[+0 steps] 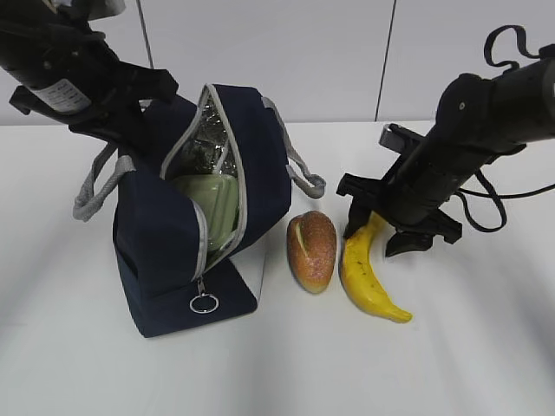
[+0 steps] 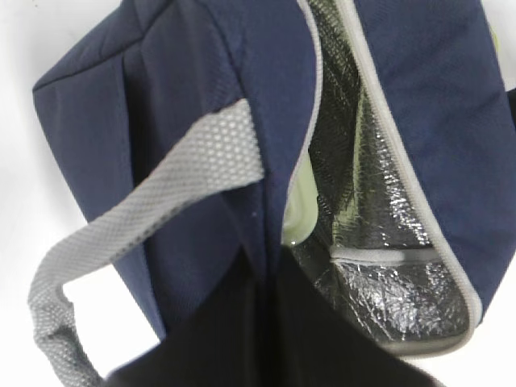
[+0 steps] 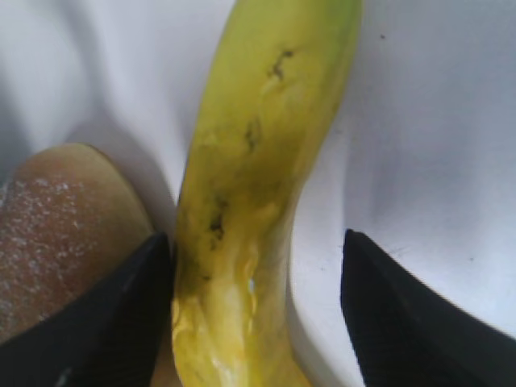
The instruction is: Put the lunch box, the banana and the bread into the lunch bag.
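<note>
The navy lunch bag [image 1: 165,225] stands open at the left, with its silver lining showing. The lunch box [image 1: 208,204] with its sage-green lid is inside; its edge shows in the left wrist view [image 2: 300,211]. My left gripper [image 1: 146,113] is shut on the bag's top rim [image 2: 242,121] and holds the opening apart. The bread [image 1: 312,250] lies right of the bag. The banana [image 1: 371,276] lies beside it. My right gripper [image 1: 378,232] is open astride the banana's far end [image 3: 258,145]. The left finger [image 3: 121,314] is against the banana; the right finger [image 3: 403,314] is apart from it.
The bread [image 3: 56,234] lies close against my right gripper's left finger. A grey handle [image 1: 95,195] hangs off the bag's left side, another [image 1: 303,178] off its right. The zipper's ring pull [image 1: 204,303] hangs at the front. The white table [image 1: 451,364] carries everything.
</note>
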{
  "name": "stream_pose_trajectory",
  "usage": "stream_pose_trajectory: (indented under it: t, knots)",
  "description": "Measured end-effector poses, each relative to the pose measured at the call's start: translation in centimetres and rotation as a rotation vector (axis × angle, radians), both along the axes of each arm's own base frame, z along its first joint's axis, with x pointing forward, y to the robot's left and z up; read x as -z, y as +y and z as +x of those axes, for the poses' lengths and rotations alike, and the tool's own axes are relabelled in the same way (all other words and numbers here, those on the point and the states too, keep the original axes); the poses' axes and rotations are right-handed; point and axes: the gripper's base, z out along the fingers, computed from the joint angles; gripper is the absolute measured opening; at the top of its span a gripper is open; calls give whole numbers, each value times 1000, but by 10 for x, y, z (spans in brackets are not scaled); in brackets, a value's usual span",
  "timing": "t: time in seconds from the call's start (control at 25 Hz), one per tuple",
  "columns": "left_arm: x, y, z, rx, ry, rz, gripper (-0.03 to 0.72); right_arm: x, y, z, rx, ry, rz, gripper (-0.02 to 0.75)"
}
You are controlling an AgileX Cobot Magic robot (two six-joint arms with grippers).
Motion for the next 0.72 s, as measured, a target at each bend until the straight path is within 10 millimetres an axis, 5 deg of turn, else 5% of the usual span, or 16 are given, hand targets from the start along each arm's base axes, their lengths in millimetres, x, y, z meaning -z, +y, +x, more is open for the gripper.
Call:
stream_pose_trajectory:
  t: [0.2,0.4,0.72]
  knots:
    - [0,0,0,0,0,1,-3,1,2,4,-11,-4,7,452]
    - [0,0,0,0,0,1,-3,-1,3,8,-30,-16,6,278]
    - [0,0,0,0,0,1,-3,-4,4,9,-49,-23,3,264]
